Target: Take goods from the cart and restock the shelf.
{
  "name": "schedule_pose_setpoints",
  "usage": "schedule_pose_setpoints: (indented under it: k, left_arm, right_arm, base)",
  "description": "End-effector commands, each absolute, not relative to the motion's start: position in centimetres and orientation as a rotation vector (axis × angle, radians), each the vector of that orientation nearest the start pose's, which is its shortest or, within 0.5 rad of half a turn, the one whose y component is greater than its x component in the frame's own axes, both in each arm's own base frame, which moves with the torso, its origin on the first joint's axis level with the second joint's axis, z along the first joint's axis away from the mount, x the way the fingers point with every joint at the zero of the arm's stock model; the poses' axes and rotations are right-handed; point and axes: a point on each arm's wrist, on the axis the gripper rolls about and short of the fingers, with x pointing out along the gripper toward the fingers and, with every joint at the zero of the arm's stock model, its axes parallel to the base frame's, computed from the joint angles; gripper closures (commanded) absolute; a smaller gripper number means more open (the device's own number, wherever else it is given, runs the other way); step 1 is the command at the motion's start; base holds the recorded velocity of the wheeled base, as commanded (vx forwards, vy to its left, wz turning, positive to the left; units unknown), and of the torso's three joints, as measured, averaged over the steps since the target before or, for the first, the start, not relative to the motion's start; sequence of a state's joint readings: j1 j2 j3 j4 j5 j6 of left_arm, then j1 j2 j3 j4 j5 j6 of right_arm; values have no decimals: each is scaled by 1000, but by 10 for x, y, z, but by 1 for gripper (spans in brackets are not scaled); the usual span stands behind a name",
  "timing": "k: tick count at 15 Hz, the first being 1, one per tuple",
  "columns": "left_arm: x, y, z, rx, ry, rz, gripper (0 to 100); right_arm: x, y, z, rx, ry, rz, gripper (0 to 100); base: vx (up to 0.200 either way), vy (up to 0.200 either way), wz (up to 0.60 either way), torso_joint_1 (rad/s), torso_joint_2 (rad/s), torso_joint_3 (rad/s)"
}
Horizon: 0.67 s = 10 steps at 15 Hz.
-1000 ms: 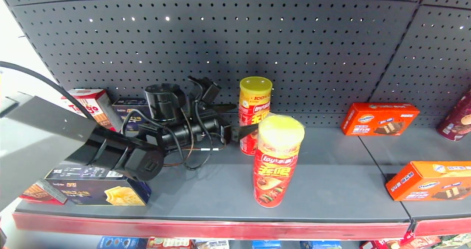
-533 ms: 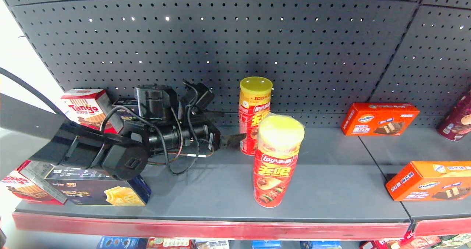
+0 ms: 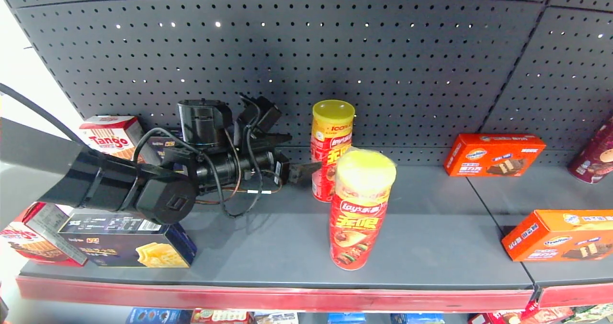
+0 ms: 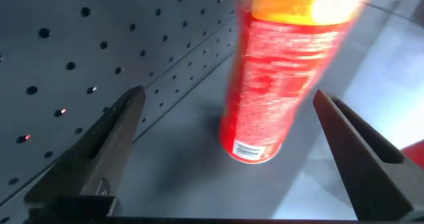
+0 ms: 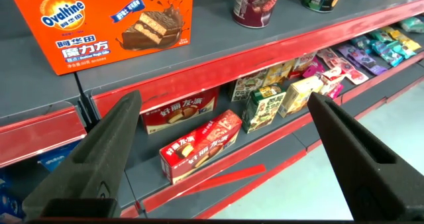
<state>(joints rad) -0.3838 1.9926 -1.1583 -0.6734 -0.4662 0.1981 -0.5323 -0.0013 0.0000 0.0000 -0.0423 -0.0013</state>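
Note:
Two red chip cans with yellow lids stand upright on the grey shelf [image 3: 431, 228]. The back can [image 3: 332, 147] is near the pegboard. The front can [image 3: 361, 209] stands just right of it, closer to the edge. My left gripper [image 3: 300, 152] lies low over the shelf just left of the back can, open and holding nothing. In the left wrist view the back can [image 4: 278, 85] stands a short way ahead between the spread fingers of the left gripper [image 4: 228, 98], apart from both. My right gripper [image 5: 225, 99] is open and holds nothing, facing lower shelves.
Left of the arm sit a wafer box [image 3: 112, 135], a dark blue box [image 3: 124, 247] and a red box [image 3: 28, 238]. Orange boxes [image 3: 493, 154] [image 3: 560, 235] and a dark can [image 3: 598, 156] lie right. Below an orange box [image 5: 112, 25], stocked lower shelves [image 5: 199, 144] show.
My left gripper has drawn back leftward from the back can. Both cans stand where they were.

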Motion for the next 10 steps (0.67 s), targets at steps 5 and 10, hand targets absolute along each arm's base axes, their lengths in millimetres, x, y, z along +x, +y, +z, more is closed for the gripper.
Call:
schedule_pose_setpoints:
  k: [5, 10]
  left_arm:
    - [371, -155, 178, 180, 88, -816, 0]
    - [374, -147, 178, 177, 92, -785, 0]
  right_arm:
    - [-20, 11, 75, -1, 0, -575, 0]
    - [-20, 11, 75, -1, 0, -574, 0]
  base:
    - [0, 0, 0, 0, 0, 0]
    - [0, 0, 0, 0, 0, 0]
